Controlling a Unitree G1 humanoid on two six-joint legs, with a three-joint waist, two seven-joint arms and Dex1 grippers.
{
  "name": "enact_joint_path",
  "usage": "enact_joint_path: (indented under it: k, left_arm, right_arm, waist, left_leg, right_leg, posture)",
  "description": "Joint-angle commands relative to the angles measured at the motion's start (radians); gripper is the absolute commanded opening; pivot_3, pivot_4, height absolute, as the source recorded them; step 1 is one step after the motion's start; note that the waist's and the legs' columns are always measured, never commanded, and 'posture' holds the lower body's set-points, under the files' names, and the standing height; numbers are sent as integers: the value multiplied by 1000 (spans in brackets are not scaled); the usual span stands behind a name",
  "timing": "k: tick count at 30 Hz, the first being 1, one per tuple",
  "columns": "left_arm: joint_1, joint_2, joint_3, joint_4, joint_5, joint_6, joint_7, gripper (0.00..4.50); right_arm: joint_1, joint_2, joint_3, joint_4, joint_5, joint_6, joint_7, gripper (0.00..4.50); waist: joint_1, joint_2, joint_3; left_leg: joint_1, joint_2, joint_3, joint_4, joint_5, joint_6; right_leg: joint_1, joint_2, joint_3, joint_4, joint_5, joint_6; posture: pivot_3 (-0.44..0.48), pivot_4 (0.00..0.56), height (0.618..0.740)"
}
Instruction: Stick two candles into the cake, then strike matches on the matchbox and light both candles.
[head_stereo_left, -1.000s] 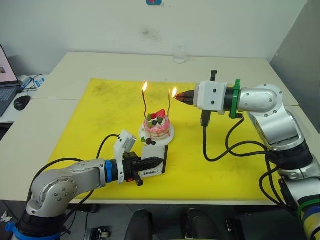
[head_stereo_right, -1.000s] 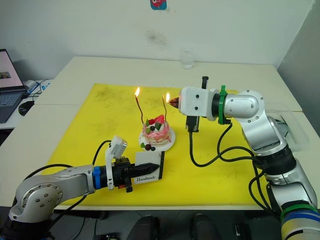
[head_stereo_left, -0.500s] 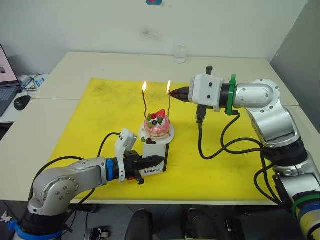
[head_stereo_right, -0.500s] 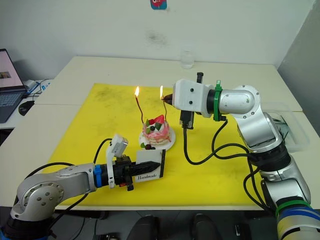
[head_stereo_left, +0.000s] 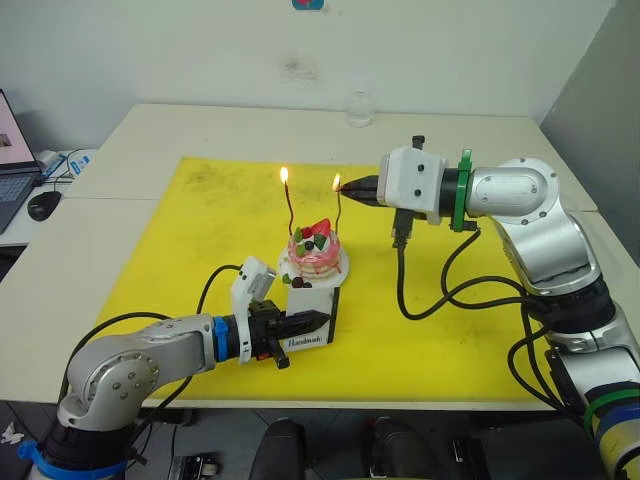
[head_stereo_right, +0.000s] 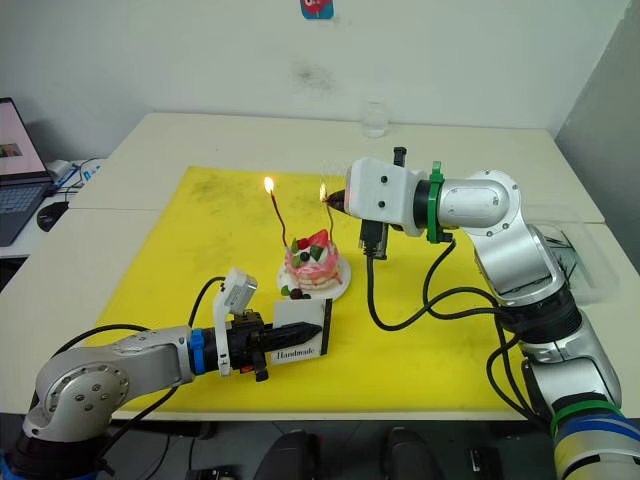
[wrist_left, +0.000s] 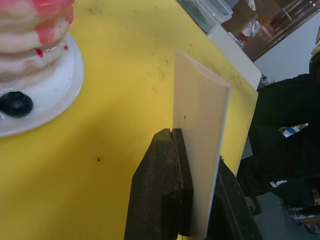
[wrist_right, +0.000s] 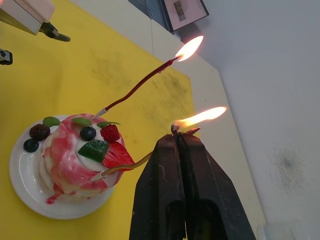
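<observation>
The pink cake (head_stereo_left: 315, 255) sits on its white plate (head_stereo_left: 343, 268) on the yellow mat. Two candles stand in it. The red candle (head_stereo_left: 289, 212) burns at its top. My right gripper (head_stereo_left: 362, 187) is shut on a burning match (wrist_right: 175, 129), whose flame sits at the tip of the pale gold candle (head_stereo_left: 339, 212). The gold candle's top end shows just past the fingertips in the right wrist view. My left gripper (head_stereo_left: 303, 323) is shut on the white matchbox (head_stereo_left: 320, 322), held upright just in front of the plate.
A yellow mat (head_stereo_left: 200, 220) covers the middle of the white table. A small glass (head_stereo_left: 359, 108) stands at the far edge. A laptop (head_stereo_left: 10, 150) and a mouse (head_stereo_left: 44, 205) lie at the far left. A clear plastic container (head_stereo_right: 590, 265) sits at the right.
My right gripper has moved left with the burning match, bringing its flame from beside the gold candle to the candle's tip. The left gripper and matchbox have stayed put.
</observation>
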Motion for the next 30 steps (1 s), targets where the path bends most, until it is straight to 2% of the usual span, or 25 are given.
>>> enact_joint_path:
  k: [1,30]
  left_arm:
    - [-10,-3,-1,-19,1,-7,-15,0]
    - [-12,-7,-2,-19,12,-4,-28,0]
  right_arm:
    - [-14,-6,-26,-37,10,1,-6,35]
    - [-8,3,-37,-44,57,89,-31,35]
  waist:
    - [0,0,0]
    - [0,0,0]
  left_leg:
    - [0,0,0,0,0,0]
    - [0,0,0,0,0,0]
  right_leg:
    - [0,0,0,0,0,0]
    - [0,0,0,0,0,0]
  posture:
    - [0,150,729]
    - [0,150,729]
